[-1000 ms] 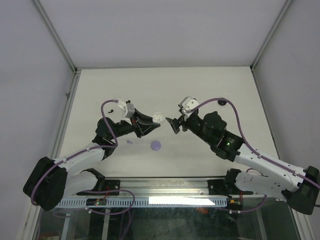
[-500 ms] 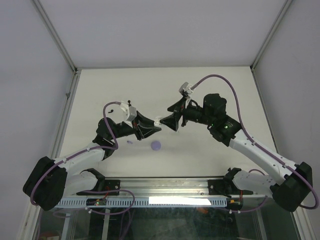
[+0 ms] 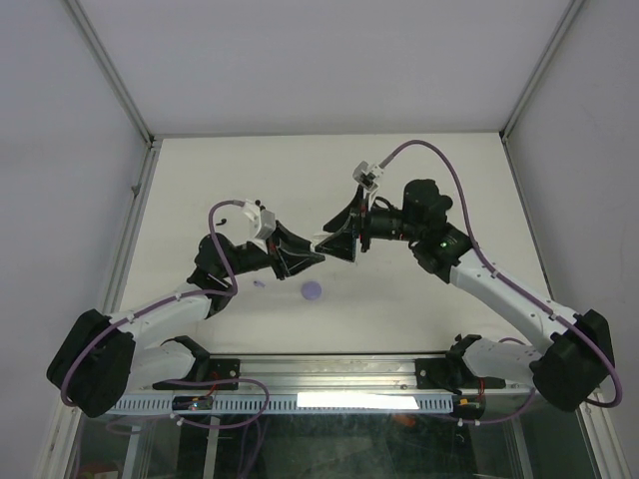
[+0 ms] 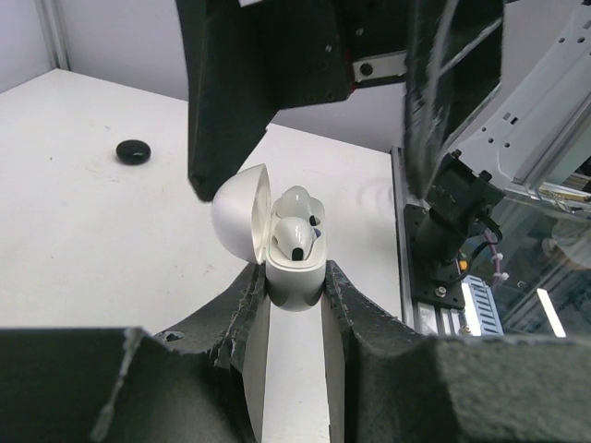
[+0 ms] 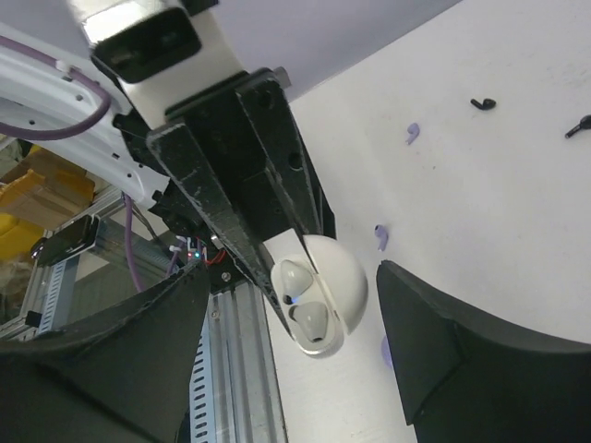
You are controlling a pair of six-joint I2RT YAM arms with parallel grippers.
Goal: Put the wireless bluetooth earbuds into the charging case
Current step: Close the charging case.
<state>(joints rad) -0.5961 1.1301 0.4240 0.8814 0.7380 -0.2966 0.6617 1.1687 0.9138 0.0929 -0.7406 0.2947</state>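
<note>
Left wrist view: glossy white clamshell charging case (image 4: 295,284) clenched in left gripper (image 4: 294,277), hinged open, two white wireless earbuds (image 4: 295,238) seated inside. Right gripper (image 5: 294,277) released, jaws spread either side of case, straight opposite; probably placed to press it shut.

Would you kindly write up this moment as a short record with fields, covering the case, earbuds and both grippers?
left gripper: shut on the white charging case, held above the table
case lid: open
white earbuds: two, seated in the case
right gripper: open, fingers either side of the case; contact unclear
loose on table: lavender earbuds, black earbuds, lavender round case, black round case
</note>
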